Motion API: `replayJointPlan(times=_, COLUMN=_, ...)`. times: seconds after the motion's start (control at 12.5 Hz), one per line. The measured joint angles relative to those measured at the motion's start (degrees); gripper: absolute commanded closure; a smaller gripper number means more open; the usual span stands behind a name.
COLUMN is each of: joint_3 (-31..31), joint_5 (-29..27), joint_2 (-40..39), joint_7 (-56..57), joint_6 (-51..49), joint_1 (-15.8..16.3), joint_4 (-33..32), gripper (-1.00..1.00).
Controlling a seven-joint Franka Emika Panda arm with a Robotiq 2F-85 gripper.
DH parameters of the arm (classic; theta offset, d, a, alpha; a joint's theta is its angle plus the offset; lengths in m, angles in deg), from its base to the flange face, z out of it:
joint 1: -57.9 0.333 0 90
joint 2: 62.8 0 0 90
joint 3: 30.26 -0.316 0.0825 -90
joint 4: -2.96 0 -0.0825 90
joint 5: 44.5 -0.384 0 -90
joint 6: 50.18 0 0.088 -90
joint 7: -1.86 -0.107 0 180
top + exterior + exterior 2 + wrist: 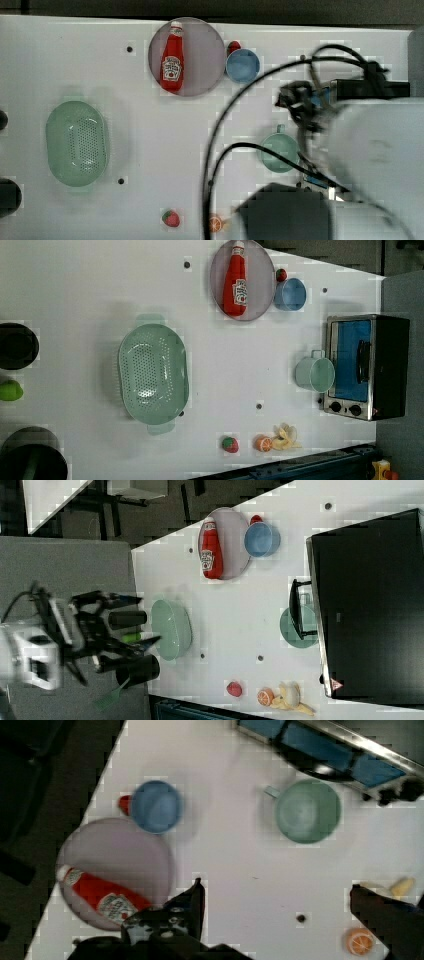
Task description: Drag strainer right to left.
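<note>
Strainer (77, 143) is sitting alone at the top view's left on the white table (150, 150), well apart from the arm (370, 150) at the top view's right. Left view: strainer (153, 372) is lying left of centre, ketchup bottle (236, 279) on a plate (260, 285) beyond. Wrist view: gripper (277, 907) is hanging released, fingers (192, 902) spread wide, grasping nothing, above bare table near the mug (307, 811).
</note>
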Motion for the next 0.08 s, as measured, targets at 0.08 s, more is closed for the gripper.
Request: replayJointPlan(times=0.08, joint_3=0.8, joint_5=-0.8, joint_2=0.0, joint_7=0.9, joint_6=-1.5, joint_1=-0.6, joint_4=-1.0, gripper=-1.0)
